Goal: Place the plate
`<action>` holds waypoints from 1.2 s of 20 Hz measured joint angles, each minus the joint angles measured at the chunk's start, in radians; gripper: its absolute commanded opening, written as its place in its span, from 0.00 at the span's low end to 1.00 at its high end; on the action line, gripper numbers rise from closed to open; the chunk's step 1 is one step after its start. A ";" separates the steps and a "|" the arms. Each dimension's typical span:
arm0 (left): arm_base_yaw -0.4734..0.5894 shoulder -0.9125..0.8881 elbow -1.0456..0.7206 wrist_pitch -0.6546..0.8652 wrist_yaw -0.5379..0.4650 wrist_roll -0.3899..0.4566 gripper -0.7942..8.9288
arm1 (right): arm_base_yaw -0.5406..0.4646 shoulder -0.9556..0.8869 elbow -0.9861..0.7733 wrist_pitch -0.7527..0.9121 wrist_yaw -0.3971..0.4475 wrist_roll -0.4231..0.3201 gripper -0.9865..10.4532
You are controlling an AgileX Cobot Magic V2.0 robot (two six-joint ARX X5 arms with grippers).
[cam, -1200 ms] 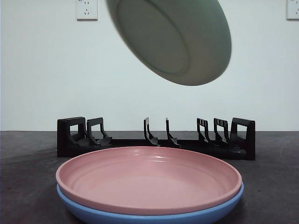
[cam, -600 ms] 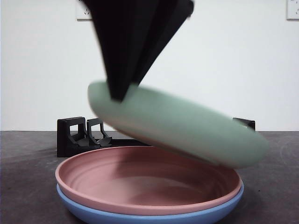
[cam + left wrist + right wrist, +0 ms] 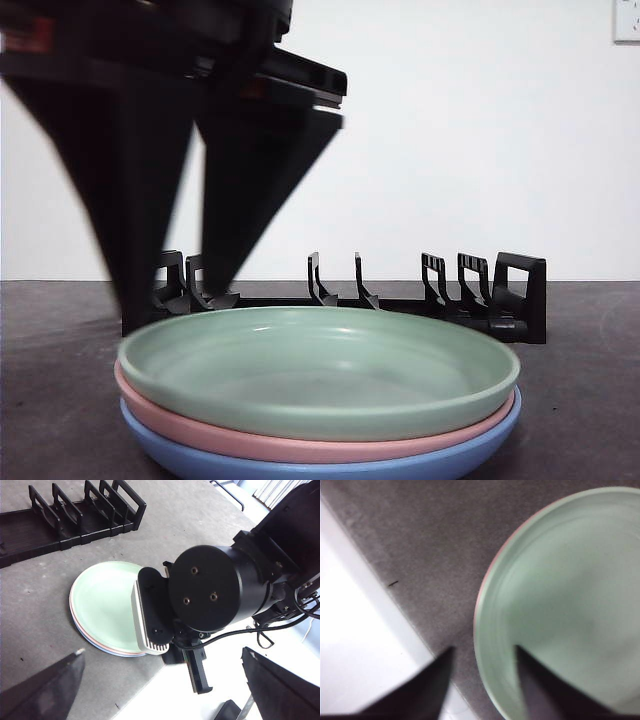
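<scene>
A green plate [image 3: 320,370] lies flat on top of a pink plate [image 3: 300,440], which sits on a blue plate [image 3: 330,465], near the table's front. My right gripper [image 3: 172,300] is open just above the green plate's left rim. In the right wrist view [image 3: 482,649] one jaw is over the green plate [image 3: 570,595] and the other is outside the rim over the table. My left gripper [image 3: 162,652] is open and empty, high above the table. It looks down on the right arm and the plate stack [image 3: 102,605].
A black plate rack [image 3: 500,300] with several upright slots stands across the table behind the stack; it also shows in the left wrist view [image 3: 65,525]. The grey table's edge [image 3: 395,610] runs close beside the stack, with white floor beyond it.
The green plate came down from high and tilted to lie flat on the pink plate. The right gripper followed it down and its jaws now stand apart over the rim.
</scene>
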State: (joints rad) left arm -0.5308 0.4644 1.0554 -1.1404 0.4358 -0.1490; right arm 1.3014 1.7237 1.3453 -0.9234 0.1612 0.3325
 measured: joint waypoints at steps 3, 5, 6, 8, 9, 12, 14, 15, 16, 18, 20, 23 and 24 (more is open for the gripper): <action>0.000 0.000 0.000 0.000 0.000 0.000 0.60 | 0.000 0.000 0.000 0.000 0.027 0.019 0.48; 0.000 0.000 0.000 0.000 0.000 0.000 0.60 | 0.000 0.000 0.008 -0.010 0.026 0.025 0.48; 0.000 0.000 0.000 0.000 0.000 0.000 0.60 | -0.002 -0.005 0.016 -0.015 0.022 0.026 0.48; 0.000 0.000 0.000 0.000 0.000 0.000 0.60 | -0.021 -0.046 0.025 -0.032 0.021 0.018 0.48; 0.000 0.000 0.000 0.000 0.000 0.000 0.60 | -0.037 -0.081 0.026 -0.041 0.023 0.008 0.48; 0.000 0.000 0.000 0.016 0.000 0.004 0.60 | -0.157 -0.176 0.034 -0.078 0.026 -0.034 0.48; 0.000 0.000 0.000 0.031 0.000 0.008 0.60 | -0.277 -0.230 0.034 -0.113 0.016 -0.069 0.48; 0.000 0.000 0.000 0.040 0.000 0.008 0.60 | -0.329 -0.254 0.034 -0.119 -0.002 -0.086 0.48; 0.000 0.000 0.000 0.051 0.000 0.008 0.60 | -0.399 -0.289 0.034 -0.120 -0.032 -0.108 0.48; 0.000 0.000 0.000 0.063 -0.016 0.008 0.60 | -0.508 -0.365 0.021 -0.116 -0.088 -0.144 0.48; 0.000 0.000 0.000 0.063 -0.076 0.009 0.60 | -0.616 -0.451 -0.013 -0.115 -0.160 -0.183 0.48; 0.000 0.000 0.000 0.063 -0.144 0.009 0.60 | -0.713 -0.537 -0.070 -0.089 -0.258 -0.220 0.48; 0.000 0.000 0.000 0.063 -0.160 0.010 0.60 | -0.740 -0.568 -0.093 -0.077 -0.289 -0.228 0.48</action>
State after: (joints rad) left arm -0.5308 0.4644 1.0557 -1.0775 0.2756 -0.1394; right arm 0.5610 1.1561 1.2526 -1.0008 -0.1276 0.1047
